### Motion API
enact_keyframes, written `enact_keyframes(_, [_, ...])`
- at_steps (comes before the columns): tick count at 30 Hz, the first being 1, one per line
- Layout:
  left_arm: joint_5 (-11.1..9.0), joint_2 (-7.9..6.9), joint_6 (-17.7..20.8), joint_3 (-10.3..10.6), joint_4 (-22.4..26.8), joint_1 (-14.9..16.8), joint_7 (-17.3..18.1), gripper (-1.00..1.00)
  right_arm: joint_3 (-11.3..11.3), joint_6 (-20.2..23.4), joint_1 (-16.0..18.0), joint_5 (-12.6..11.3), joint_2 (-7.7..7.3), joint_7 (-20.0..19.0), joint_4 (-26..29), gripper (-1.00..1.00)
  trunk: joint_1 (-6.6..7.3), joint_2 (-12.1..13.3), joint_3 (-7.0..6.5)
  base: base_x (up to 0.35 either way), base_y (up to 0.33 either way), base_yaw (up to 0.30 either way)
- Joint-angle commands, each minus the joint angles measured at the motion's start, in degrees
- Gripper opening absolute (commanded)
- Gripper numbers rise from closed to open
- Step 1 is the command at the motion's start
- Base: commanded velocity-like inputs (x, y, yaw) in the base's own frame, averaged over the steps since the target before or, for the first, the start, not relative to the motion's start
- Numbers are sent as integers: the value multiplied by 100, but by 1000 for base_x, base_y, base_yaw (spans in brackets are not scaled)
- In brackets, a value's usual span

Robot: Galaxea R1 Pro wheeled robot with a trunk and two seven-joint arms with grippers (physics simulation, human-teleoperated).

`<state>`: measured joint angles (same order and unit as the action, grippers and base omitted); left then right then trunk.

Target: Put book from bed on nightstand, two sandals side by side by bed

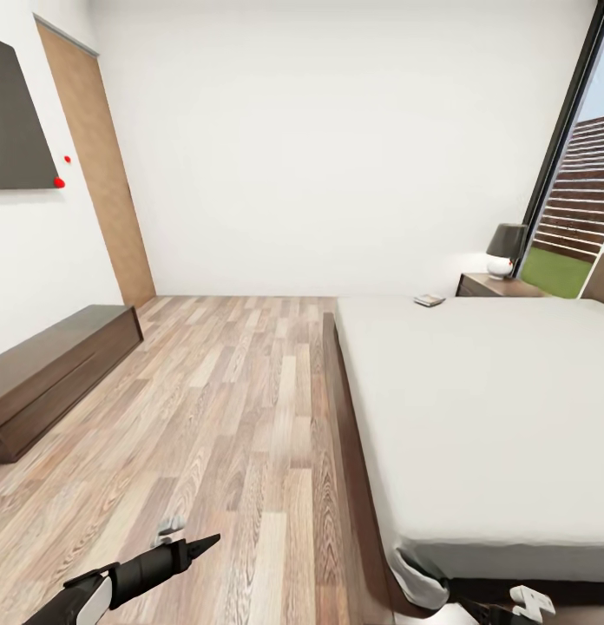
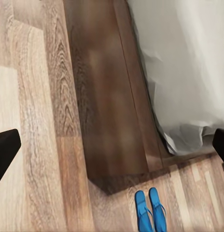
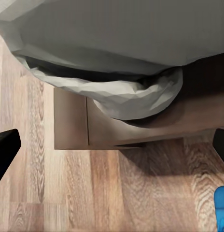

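Plainly the coming move turns on how far the book lies from both arms: it rests flat on the bed at the far corner of the mattress, close to the nightstand with its lamp, while the robot stands at the foot end, so a drive alongside the bed looks needed before any reach. Seen from the head, the left claw hangs low over the plank floor, to the left of the bed frame; its dark fingers look drawn to a point there, yet the left wrist view shows a fingertip at each side with a broad gap between, so I judge it spread and holding nothing. The right claw's fingertips likewise stand wide apart over the bed's near corner, empty. The sandals lie side by side on the floor just off the frame's corner, touching or nearly so, long axes parallel and roughly in line with the bed's edge; a blue toe shows in the right wrist view too. The right arm, on the bed's side, seems better placed for the book. No writing on the cover can be read from this range.
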<state>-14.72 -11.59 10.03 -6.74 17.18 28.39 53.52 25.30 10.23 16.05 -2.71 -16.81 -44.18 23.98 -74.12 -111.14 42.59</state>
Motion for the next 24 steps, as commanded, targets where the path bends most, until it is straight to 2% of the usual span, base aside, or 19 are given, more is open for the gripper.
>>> enact_keyframes(1, [-40, -1, 60, -3, -2, 2, 19, 100, 28, 58, 4, -28, 2, -28, 2, 100, 23, 39, -13, 0, 0, 0])
enact_keyframes(11, [-40, 17, 55, -3, -3, 1, 7, 100, 28, 58, 4, -28, 2, -26, 2, 100, 243, 440, -192, 0, 0, 0])
enact_keyframes(15, [-34, 123, 48, -3, -4, 0, -135, 100, 26, 58, 4, -23, 5, -17, -36, 100, 331, 601, -264, 0, 0, 0])
enact_keyframes(18, [-30, 231, 8, 0, -55, 0, -396, 100, 17, 22, 4, -21, 9, -4, -167, 100, 397, 721, -318, 0, 0, 0])
enact_keyframes(20, [-25, 417, -84, 13, -146, 3, -796, 100, -3, -187, 4, -20, 14, 2, -389, 100, 441, 801, -354, 0, 0, 0])
enact_keyframes(21, [-14, 593, -198, 18, -193, 1, -1133, 100, -15, -419, 4, -17, 34, 4, -590, 100, 463, 841, -372, 0, 0, 0])
enact_keyframes(22, [186, 900, -494, 92, -501, 1, -1740, 100, -28, -657, 4, -7, 91, 5, -832, 100, 485, 881, -390, 0, 0, 0])
enact_keyframes(23, [350, 1002, -697, 147, -710, 0, -1945, 100, -28, -700, 4, -7, 119, 7, -883, 100, 507, 921, -408, 0, 0, 0])
enact_keyframes(24, [437, 1044, -814, 171, -811, 0, -2025, 100, -27, -715, 4, -9, 129, 7, -903, 100, 529, 962, -426, 0, 0, 0])
